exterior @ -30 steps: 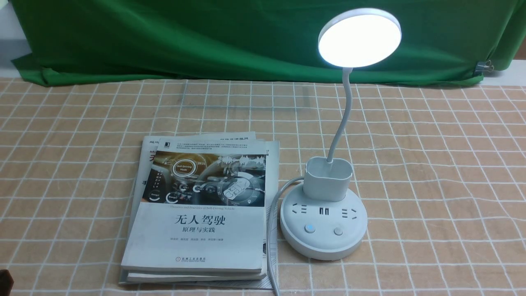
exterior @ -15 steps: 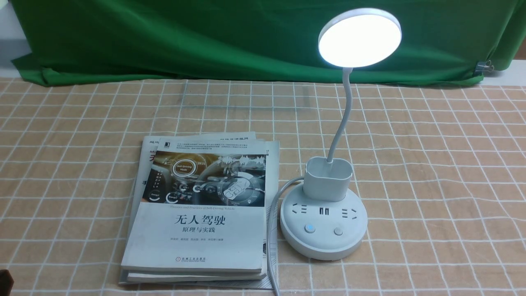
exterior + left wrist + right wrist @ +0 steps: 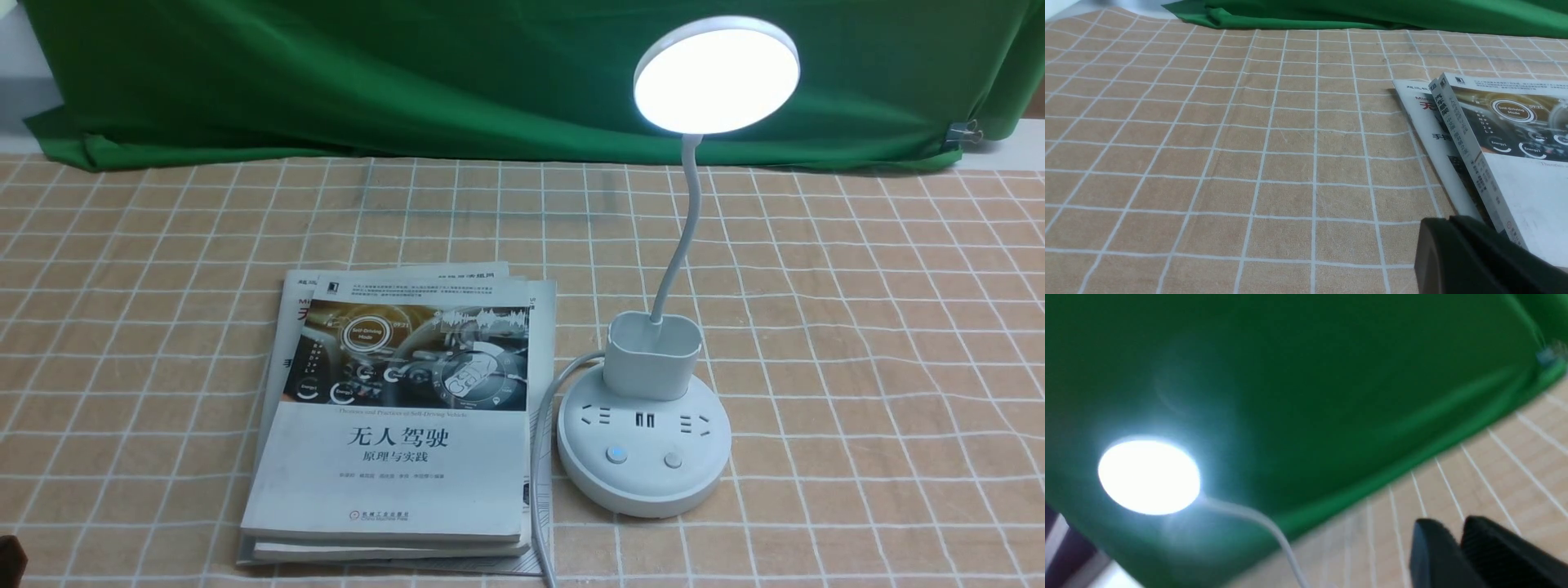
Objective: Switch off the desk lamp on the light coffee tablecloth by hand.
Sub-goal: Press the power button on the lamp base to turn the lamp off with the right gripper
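Desk lamp (image 3: 651,376) upright, lit disc head (image 3: 717,80) toward the camera.

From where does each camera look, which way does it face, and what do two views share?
Front: between the arms, facing forward at the lamp; a dark tip at the near left edge.
Left wrist: on that arm, facing books; dark fingertips.
Right wrist: on that arm, facing the lit lamp; dark fingertips.
Front and right wrist share the lamp.

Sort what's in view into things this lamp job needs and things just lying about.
For the job:
- desk lamp, lit
- grid-lined tan tablecloth under it
- right gripper, probably the one to press

Just lying about:
- stack of books
- green backdrop cloth
- binder clip
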Action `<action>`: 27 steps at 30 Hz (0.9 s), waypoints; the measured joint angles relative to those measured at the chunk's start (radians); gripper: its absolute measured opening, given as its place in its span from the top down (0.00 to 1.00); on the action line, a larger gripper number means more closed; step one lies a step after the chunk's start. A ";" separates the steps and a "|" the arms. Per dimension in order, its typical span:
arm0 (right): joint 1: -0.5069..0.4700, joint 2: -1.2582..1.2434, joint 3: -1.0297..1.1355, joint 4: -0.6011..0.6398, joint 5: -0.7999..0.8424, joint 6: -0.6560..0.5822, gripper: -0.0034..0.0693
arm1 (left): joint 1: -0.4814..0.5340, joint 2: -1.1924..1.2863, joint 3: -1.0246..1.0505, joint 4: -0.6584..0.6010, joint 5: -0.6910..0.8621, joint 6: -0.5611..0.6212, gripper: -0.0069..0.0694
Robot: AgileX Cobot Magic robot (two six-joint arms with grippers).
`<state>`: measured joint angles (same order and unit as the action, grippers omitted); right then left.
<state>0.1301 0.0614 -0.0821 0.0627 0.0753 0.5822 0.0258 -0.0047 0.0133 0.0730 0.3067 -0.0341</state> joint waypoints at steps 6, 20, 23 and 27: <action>0.104 0.267 -0.323 0.000 0.431 -0.219 0.89 | 0.000 0.000 0.000 0.000 0.000 0.000 0.90; 0.278 1.086 -0.712 -0.007 0.808 -0.488 0.91 | 0.000 0.000 0.000 0.000 0.000 0.000 0.90; 0.365 1.219 -0.768 -0.008 0.790 -0.494 0.91 | 0.000 0.000 0.000 0.000 0.000 0.000 0.90; 0.428 1.409 -0.870 -0.006 0.778 -0.500 0.90 | 0.000 0.000 0.000 0.000 0.000 0.000 0.90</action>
<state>0.5585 1.4699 -0.9520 0.0566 0.8532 0.0818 0.0258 -0.0047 0.0133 0.0730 0.3067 -0.0341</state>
